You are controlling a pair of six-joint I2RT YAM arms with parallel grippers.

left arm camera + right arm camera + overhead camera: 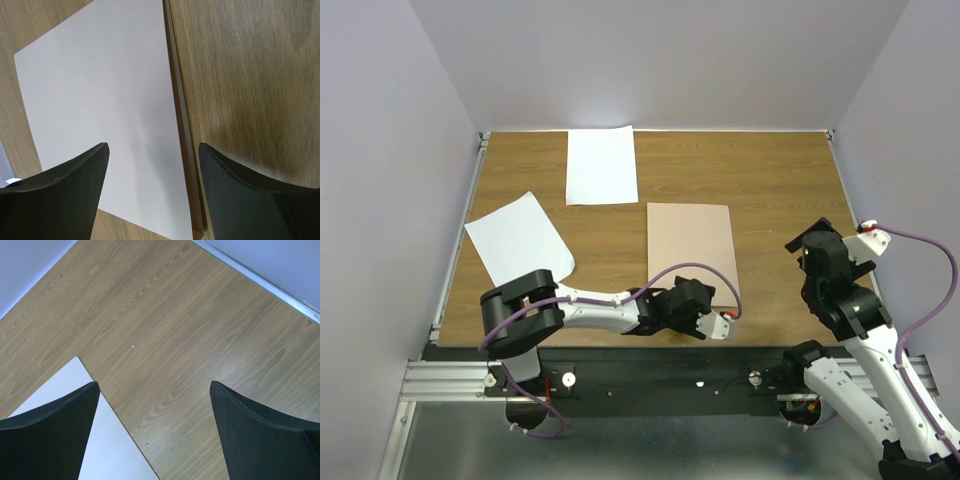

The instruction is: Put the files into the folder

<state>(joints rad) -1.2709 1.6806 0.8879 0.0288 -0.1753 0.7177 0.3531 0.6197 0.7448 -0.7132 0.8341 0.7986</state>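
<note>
Tabletop (770, 180) is wood-grain, boxed in by pale walls (380, 150) on the left, far and right sides; aluminium rail (450, 380) runs along the near edge. Folder (692, 250) lies closed and flat mid-table, its near end close to the near edge. Both files are out on the wood, apart from the folder: far sheet (601, 165) square against the far edge, left of centre; left sheet (518, 238) skewed near the left edge. Left arm stretches along the near edge, left gripper (152, 190) at folder's near end, fingers spread wide astride one folder edge, nothing pinched. Purple cable (670, 272) arcs over that end. Right gripper (152, 432) sits by the right edge, also spread wide, empty, bare wood below
</note>
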